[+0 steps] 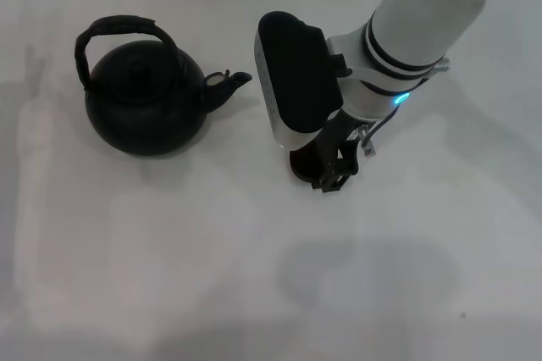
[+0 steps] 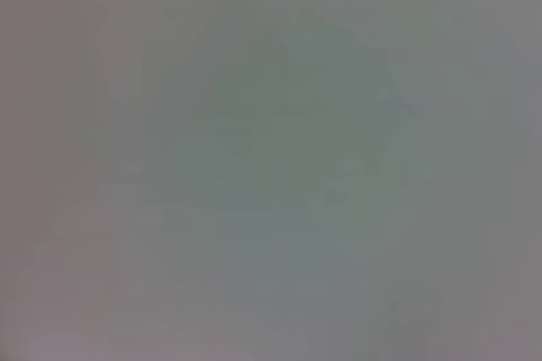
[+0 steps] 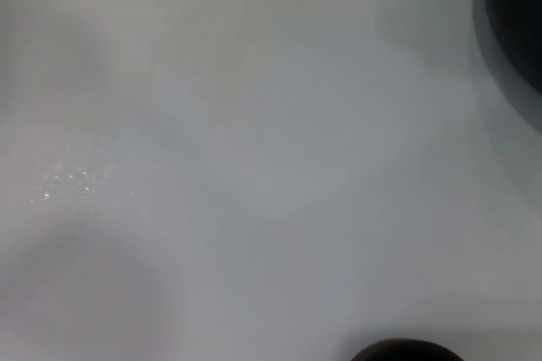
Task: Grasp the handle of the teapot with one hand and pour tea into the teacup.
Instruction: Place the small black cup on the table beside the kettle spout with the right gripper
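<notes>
My right hand (image 1: 332, 170) is low over the white bench (image 1: 169, 276), right on top of the teacup (image 1: 302, 163). I can only see a dark bit of the cup peeking out beside my fingers. I cannot tell if the hand is closed or not.

The teapot (image 1: 144, 102) sits on the bench well off to my left, upright, with its spout pointing at the cup. Its handle (image 1: 118, 29) arches over the lid, and nothing is holding it. My left hand is not in sight.

I think the pouring has not begun. To do it well, I should grab the handle at the top of the arch, lift slowly, and tip the spout gently over the little cup.

The bench is plain and white all over.
</notes>
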You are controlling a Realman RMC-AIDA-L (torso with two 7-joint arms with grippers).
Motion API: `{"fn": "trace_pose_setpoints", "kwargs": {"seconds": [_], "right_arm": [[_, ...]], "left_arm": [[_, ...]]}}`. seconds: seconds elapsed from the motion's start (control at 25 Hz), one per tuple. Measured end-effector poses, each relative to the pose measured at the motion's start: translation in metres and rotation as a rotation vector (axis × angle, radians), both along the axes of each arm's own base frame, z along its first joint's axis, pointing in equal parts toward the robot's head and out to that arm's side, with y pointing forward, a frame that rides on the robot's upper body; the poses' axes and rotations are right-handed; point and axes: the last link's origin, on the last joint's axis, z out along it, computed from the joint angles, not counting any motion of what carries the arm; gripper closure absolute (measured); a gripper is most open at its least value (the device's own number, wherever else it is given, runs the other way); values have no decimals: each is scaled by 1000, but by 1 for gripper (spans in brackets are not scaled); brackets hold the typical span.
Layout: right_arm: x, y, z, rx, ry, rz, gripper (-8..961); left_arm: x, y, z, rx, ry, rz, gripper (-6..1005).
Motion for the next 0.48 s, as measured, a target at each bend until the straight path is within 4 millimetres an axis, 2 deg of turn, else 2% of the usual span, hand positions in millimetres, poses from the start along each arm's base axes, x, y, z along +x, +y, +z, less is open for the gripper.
{"fn": "trace_pose_setpoints", "kwargs": {"seconds": [0.2, 0.48], "right_arm": [[1, -2, 0, -4, 0, -7, 225], [-1, 0, 1, 2, 12, -10, 117]], "left_arm": [[0, 0, 1, 1, 1, -1, 151], [0, 1, 1, 7, 0, -2, 151]]}}
